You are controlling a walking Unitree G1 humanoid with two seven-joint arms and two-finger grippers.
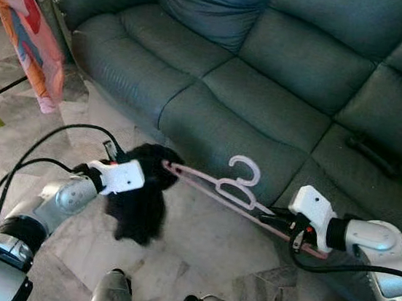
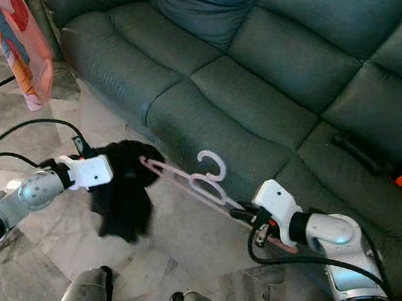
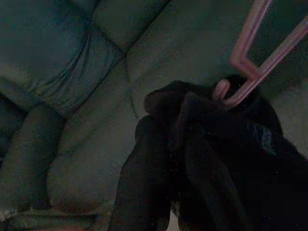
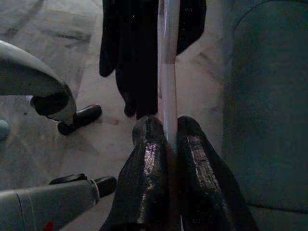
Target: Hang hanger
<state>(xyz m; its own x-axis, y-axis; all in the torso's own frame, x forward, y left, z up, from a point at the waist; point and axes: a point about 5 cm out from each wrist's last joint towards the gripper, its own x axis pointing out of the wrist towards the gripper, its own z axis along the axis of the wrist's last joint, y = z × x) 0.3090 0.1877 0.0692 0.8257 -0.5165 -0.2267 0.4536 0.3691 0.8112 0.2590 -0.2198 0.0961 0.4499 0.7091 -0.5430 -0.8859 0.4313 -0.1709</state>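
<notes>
From the head camera, I see the pink hanger [image 1: 236,191] held level above the marble floor [image 1: 197,245], near the dark green sofa [image 1: 269,71]. My right gripper [image 1: 274,222] clamps its right end; my left gripper [image 1: 141,176] grips the black garment [image 1: 140,202] at its left end. The right wrist view shows fingers [image 4: 149,178] pinching the bar. In the dim left wrist view, black cloth bunches over the hanger's corner.

A pale pink plastic hanger [image 1: 234,191] lies nearly level in mid-air, hook upward, one end in black cloth [image 1: 138,201].
</notes>
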